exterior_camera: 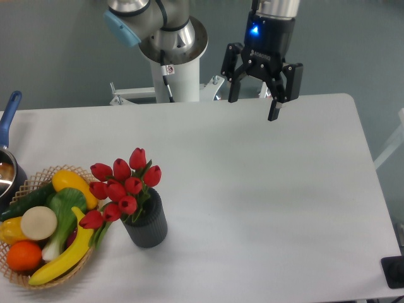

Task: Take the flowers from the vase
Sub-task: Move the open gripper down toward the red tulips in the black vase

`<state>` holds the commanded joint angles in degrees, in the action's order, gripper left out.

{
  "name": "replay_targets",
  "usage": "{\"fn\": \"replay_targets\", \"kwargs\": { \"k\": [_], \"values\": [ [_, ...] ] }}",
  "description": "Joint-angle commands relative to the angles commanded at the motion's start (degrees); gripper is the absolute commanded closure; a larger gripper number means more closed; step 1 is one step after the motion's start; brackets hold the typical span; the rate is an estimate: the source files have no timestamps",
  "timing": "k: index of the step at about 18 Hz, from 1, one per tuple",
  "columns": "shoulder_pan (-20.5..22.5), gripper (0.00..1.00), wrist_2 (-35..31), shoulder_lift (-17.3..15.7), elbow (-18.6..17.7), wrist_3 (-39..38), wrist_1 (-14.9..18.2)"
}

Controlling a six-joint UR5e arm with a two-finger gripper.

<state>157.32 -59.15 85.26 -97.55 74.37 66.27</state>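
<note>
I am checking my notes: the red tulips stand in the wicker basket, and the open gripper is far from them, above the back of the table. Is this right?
Not quite. In the camera view, the tulips stand in the dark grey vase, beside the basket of fruit and vegetables. The rest holds: the gripper is open, far away above the table's back edge.

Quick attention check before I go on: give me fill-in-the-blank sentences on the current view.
1. The red tulips stand in the dark grey ____.
2. The gripper hangs with its jaws ____, holding nothing.
3. The wicker basket stands beside the vase on the camera's ____ side.

Missing words: vase; open; left
</note>
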Motion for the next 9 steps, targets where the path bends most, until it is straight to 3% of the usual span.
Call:
{"fn": "replay_targets", "kwargs": {
  "k": [5, 9],
  "values": [
    [-0.2, 0.00, 3.0, -1.0, -3.8, -6.0, -2.9],
    [-0.4, 0.00, 3.0, -2.7, -9.7, -10.1, -7.7]
  ]
}}
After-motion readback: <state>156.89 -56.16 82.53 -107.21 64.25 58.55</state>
